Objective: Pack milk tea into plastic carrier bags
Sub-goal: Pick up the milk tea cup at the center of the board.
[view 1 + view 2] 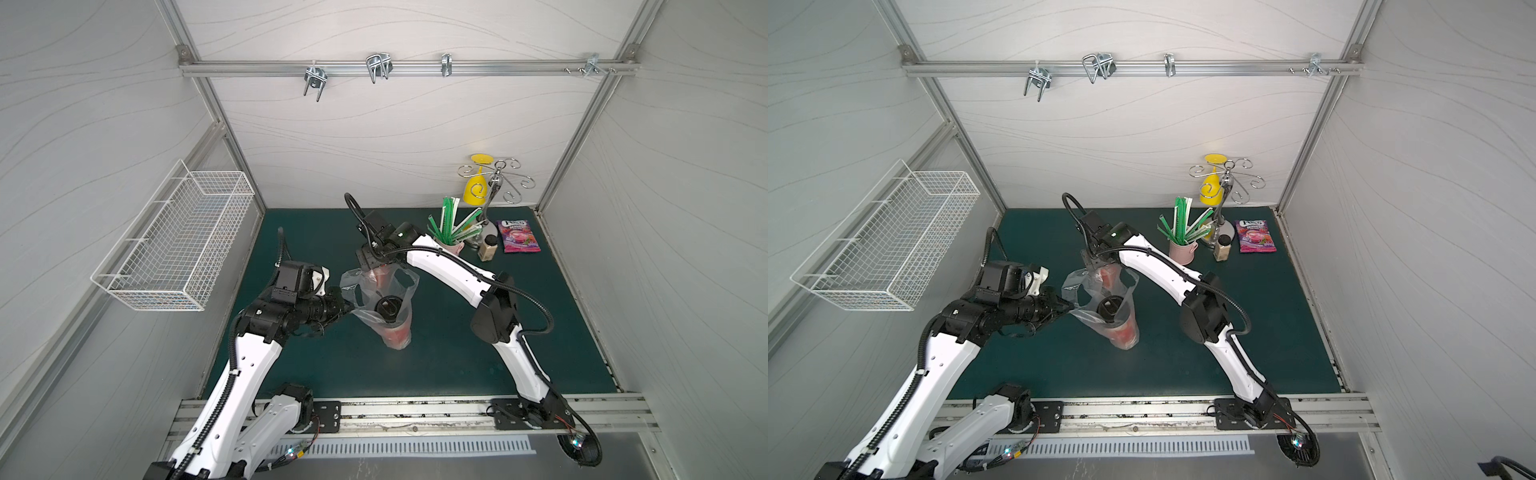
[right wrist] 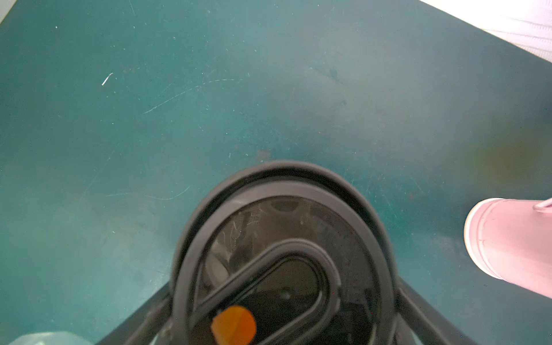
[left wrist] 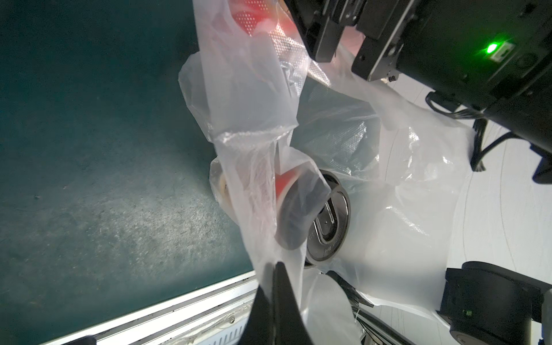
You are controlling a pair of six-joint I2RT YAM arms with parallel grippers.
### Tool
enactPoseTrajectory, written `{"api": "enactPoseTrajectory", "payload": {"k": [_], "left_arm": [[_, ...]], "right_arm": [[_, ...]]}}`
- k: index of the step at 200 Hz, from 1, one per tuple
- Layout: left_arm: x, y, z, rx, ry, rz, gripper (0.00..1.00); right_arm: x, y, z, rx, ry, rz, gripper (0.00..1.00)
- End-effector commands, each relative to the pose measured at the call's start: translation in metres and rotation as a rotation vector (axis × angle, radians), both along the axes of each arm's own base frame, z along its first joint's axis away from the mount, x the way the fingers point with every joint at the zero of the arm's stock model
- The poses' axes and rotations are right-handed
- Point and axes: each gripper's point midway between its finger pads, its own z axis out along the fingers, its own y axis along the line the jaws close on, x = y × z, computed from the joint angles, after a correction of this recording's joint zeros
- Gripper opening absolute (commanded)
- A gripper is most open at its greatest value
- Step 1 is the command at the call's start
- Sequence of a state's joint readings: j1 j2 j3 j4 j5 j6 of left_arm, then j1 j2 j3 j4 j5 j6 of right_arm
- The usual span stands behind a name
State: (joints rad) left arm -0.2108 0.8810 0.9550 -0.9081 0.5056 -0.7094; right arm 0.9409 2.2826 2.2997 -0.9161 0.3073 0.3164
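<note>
In both top views the clear plastic carrier bag [image 1: 360, 291] [image 1: 1077, 286] stands at mid-mat. One milk tea cup [image 1: 397, 332] [image 1: 1124, 332], red with a black lid [image 3: 328, 227], is upright inside it. My left gripper [image 1: 349, 309] [image 3: 273, 264] is shut on the bag's near-left rim. The second milk tea cup [image 1: 381, 277] [image 3: 248, 18] stands at the bag's far side, behind plastic; I cannot tell whether it is inside. My right gripper [image 1: 379, 272] is closed on it, with its fingers [image 2: 143, 316] either side of the black lid [image 2: 283, 215].
A pink mug [image 1: 451, 246] [image 2: 513, 242] holding green straws, a small tan bottle [image 1: 487, 249] and a purple snack packet [image 1: 520, 236] sit at the back right. A chrome stand [image 1: 494, 183] holds a yellow glass. A white wire basket [image 1: 174, 249] hangs on the left wall.
</note>
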Motion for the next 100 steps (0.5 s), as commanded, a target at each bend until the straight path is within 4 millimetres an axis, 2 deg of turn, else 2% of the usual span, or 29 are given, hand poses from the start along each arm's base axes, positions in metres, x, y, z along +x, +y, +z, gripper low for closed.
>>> {"api": "enactPoseTrajectory", "payload": {"k": [1, 72, 100], "left_arm": [[0.009, -0.001, 0.017, -0.007, -0.062, -0.004, 0.00], [0.013, -0.003, 0.020, -0.014, -0.068, -0.014, 0.00], [0.015, -0.005, 0.022, -0.019, -0.071, -0.019, 0.00]], "right_arm": [[-0.002, -0.007, 0.044, 0.035, -0.083, 0.006, 0.92], [0.001, -0.018, 0.085, 0.069, -0.159, 0.011, 0.91], [0.002, -0.023, 0.092, 0.079, -0.167, 0.009, 0.91]]}}
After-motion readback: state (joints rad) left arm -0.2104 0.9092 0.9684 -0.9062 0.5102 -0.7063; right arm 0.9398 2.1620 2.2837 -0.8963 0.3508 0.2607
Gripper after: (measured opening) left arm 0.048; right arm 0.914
